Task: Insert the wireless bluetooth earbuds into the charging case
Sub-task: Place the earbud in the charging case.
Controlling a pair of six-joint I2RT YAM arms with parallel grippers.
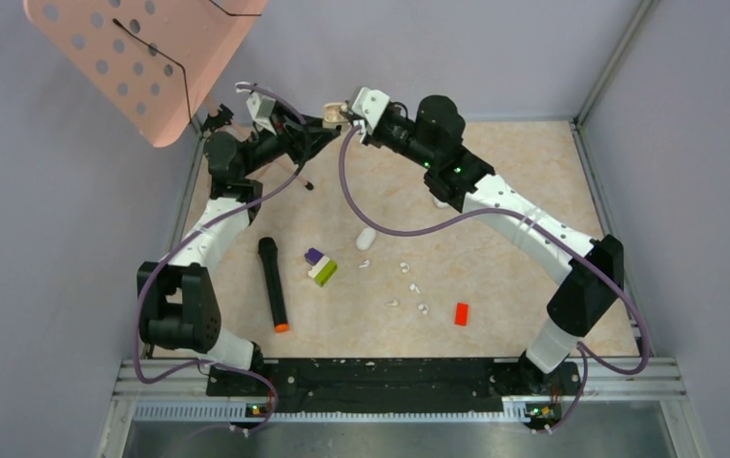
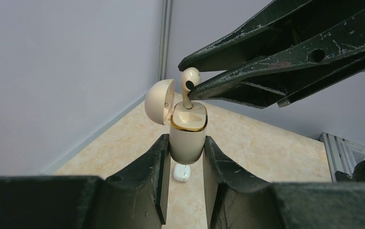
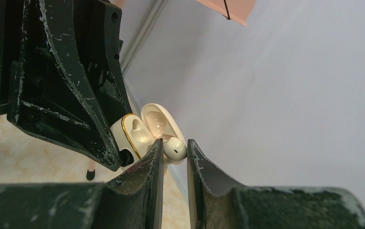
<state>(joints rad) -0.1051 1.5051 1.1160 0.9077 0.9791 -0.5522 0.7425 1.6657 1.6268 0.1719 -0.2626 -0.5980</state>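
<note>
At the top centre of the overhead view both arms meet, raised above the table (image 1: 513,286). The left gripper (image 2: 184,148) clamps the charging case (image 2: 188,125) upright with its lid swung open. The right gripper (image 3: 174,145) pinches one earbud (image 2: 189,81), its stem tip at the case's mouth. Line the stem up with its socket, lower it slowly, and release only once it seats. Any tilt risks jamming. Other earbuds (image 1: 412,286) lie loose at lower centre.

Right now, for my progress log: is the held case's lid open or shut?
Open: lid hinged back from the charging case, cavity exposed.
</note>
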